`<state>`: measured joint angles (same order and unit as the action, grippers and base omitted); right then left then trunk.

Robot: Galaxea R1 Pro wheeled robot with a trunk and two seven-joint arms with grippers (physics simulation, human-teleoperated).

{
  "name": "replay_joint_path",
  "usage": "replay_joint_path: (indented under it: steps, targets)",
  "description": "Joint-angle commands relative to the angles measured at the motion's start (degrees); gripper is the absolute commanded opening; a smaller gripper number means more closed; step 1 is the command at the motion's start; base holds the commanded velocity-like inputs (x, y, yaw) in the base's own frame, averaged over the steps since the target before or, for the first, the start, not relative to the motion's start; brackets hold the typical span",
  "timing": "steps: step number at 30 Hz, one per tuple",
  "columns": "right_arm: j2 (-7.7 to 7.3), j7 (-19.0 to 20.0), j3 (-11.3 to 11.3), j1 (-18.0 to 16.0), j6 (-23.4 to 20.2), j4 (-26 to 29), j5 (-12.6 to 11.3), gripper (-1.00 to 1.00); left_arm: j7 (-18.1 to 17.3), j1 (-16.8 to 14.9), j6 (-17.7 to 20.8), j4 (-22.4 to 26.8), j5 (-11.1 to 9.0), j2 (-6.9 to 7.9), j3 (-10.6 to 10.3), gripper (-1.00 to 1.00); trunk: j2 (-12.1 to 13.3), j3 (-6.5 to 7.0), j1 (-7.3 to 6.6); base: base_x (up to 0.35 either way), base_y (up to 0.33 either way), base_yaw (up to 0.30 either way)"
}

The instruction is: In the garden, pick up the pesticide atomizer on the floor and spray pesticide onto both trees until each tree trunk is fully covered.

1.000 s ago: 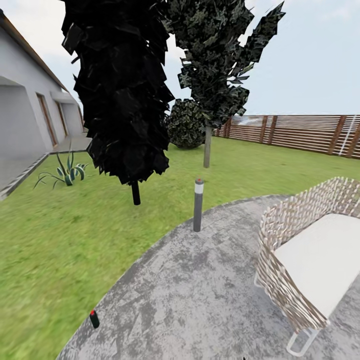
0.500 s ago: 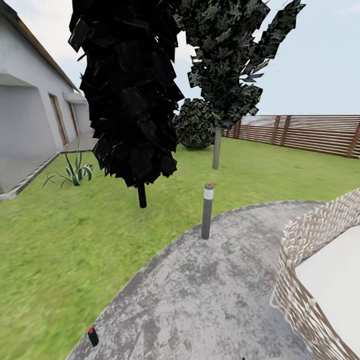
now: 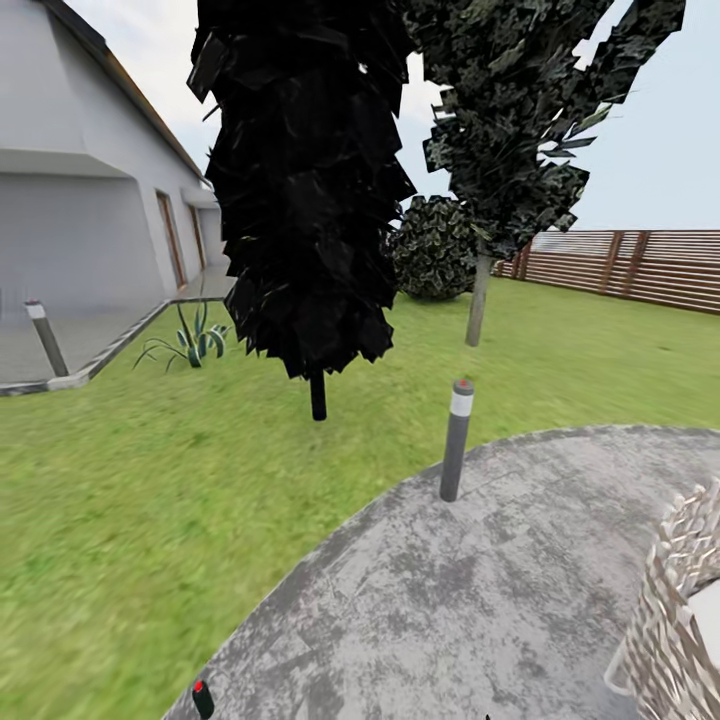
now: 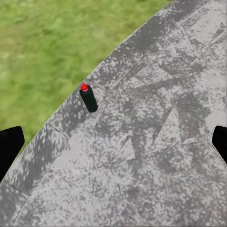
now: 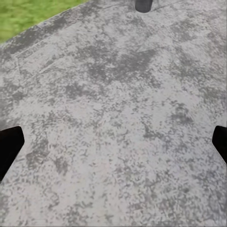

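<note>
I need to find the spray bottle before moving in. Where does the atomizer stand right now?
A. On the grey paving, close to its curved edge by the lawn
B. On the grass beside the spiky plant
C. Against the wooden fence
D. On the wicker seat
A: the atomizer, red top up, stands upright on the paving a little inside its curved edge, with the lawn just beyond; the head view shows it too.

Atomizer (image 4: 88, 99) dark, red top; floor (image 3: 480, 600) mottled grey; lawn (image 3: 120, 480) green.

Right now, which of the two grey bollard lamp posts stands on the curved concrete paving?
The nearer lamp post stands at the paving's edge; the other post stands far left, beside the house.
</note>
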<state>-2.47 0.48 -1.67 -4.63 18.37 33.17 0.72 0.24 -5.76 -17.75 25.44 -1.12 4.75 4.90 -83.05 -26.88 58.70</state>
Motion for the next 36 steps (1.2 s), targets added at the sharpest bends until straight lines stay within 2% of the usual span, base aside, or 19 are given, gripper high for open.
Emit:
replay_joint_path:
  steps: [1, 23, 31, 36]
  targets:
    - [0.01, 0.1, -0.1, 0.0, 0.2, 0.0, 0.1, 1.00, 0.0, 0.0, -0.2, 0.0, -0.1, 0.00, 0.0, 1.00, 0.0, -0.06, 0.03, 0.334, -0.128, 0.033]
    - [0.01, 0.0, -0.1, 0.0, 0.2, -0.1, 0.1, 1.00, 0.0, 0.0, -0.2, 0.0, -0.1, 0.00, 0.0, 1.00, 0.0, -0.06, 0.03, 0.289, -0.205, 0.002]
    - [0.01, 0.0, -0.1, 0.0, 0.2, -0.1, 0.1, 1.00, 0.0, 0.0, -0.2, 0.0, -0.1, 0.01, 0.1, 1.00, 0.0, -0.06, 0.03, 0.285, -0.210, 0.187]
    - [0.01, 0.0, -0.1, 0.0, 0.2, -0.1, 0.1, 1.00, 0.0, 0.0, -0.2, 0.0, -0.1, 0.00, 2.2, 1.00, 0.0, -0.06, 0.03, 0.285, -0.209, 0.272]
